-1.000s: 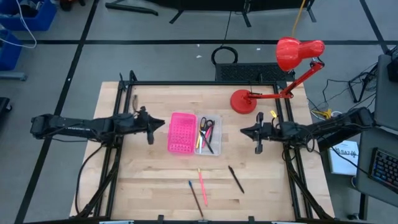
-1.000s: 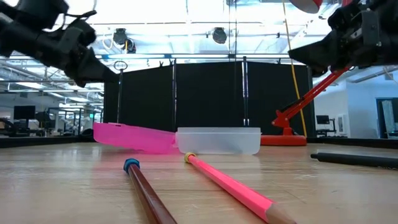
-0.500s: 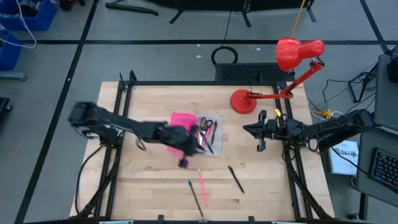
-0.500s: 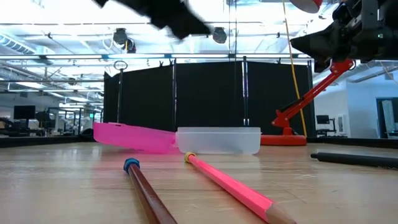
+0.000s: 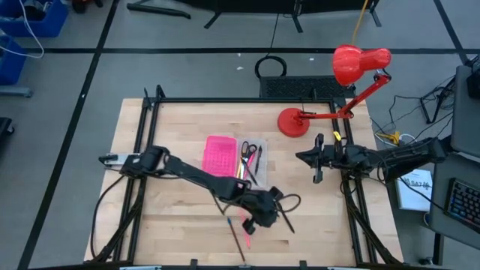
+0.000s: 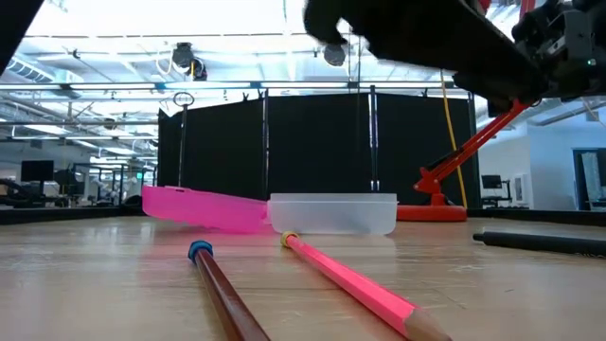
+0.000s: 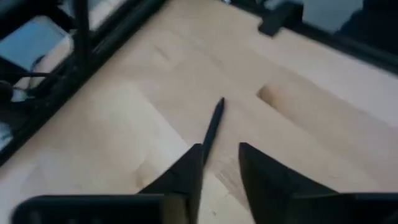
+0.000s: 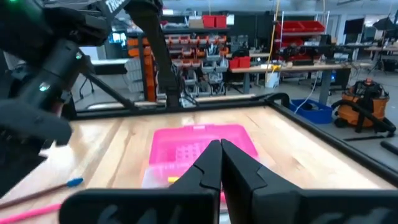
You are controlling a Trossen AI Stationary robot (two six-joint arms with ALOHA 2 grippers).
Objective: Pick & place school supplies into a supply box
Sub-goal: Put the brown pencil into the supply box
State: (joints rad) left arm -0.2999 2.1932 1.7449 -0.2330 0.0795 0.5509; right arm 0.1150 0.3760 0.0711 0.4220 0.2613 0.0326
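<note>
The clear supply box (image 5: 250,163) holds black-handled scissors and a few pens; its pink perforated half (image 5: 219,159) lies joined on its left. A black pen (image 5: 284,216), a pink pencil (image 5: 244,223) and a brown pencil with a blue end (image 5: 235,237) lie on the table nearer the front edge. My left gripper (image 5: 273,213) is open above the black pen's left end; in the left wrist view the pen (image 7: 212,128) lies just ahead of the gap between its fingertips (image 7: 219,150). My right gripper (image 5: 316,160) is shut and empty, hovering at the table's right.
A red desk lamp (image 5: 341,82) stands at the table's far right. The black frame rails (image 5: 142,150) run along both sides of the table. In the low view the left arm (image 6: 417,38) crosses above the box (image 6: 331,213) and the pencils (image 6: 350,279).
My left arm has swung from the table's left side, over the pink half, toward the near right, and its gripper now hangs over the black pen. The pens, pencils and box have not moved.
</note>
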